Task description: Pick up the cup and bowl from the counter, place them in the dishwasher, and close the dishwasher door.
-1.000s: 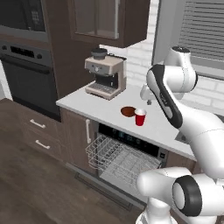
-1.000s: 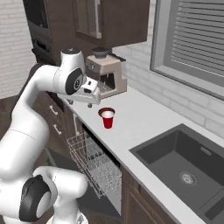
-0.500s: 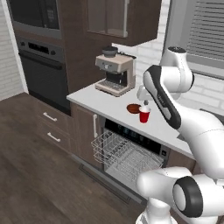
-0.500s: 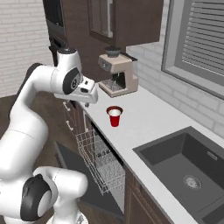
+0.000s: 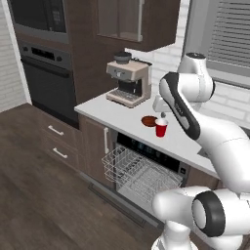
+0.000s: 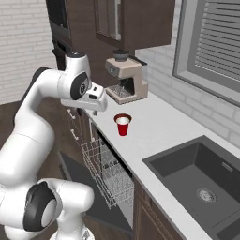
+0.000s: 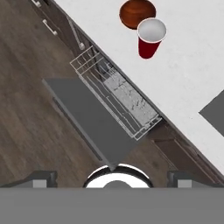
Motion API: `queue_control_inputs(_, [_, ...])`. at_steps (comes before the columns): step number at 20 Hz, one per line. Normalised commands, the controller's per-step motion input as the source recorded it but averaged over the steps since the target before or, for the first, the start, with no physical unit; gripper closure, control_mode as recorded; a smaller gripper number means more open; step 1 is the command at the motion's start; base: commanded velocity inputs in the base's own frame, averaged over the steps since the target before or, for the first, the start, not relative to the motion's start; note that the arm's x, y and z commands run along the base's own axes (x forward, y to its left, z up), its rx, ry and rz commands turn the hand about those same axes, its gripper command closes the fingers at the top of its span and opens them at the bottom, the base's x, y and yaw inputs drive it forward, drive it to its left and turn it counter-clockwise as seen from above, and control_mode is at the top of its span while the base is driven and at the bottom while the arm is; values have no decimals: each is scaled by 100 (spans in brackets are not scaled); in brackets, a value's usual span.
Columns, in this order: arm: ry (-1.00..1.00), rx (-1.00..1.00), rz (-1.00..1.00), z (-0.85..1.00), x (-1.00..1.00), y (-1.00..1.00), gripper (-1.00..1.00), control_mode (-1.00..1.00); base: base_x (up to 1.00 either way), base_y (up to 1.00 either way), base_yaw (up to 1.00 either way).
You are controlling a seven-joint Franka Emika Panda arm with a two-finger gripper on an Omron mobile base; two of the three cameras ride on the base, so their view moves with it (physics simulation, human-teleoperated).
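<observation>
Red cup (image 7: 150, 37) upright, mouth up

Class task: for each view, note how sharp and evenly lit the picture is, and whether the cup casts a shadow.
Left base view: soft, evenly lit, cup barely shadowed. Right base view: slightly blurred, no visible shadow beside it. Hand view: sharpest, flat light on the counter, no glare.

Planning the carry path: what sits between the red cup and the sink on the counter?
Nothing: in the right base view the counter is bare worktop from the cup to the sink. The bowl lies on the cup's other side, in the hand view.
</observation>
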Motion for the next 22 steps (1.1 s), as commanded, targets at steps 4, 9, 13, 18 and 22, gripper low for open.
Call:
queue_control_inputs(4, [12,0,0,-30,92,-17,-100,-100,0,0,0])
queue_control_inputs(9, [0,-3,1,-49,100,-29,-100,-100,0,0,0])
queue_control_inputs(13, [6,-1,3,-44,97,-59,-100,-100,0,0,0])
queue_control_inputs(18, [16,0,0,-32,87,0,-100,-100,0,0,0])
queue_control_inputs(22, [7,0,0,-20,88,0,-100,-100,0,0,0])
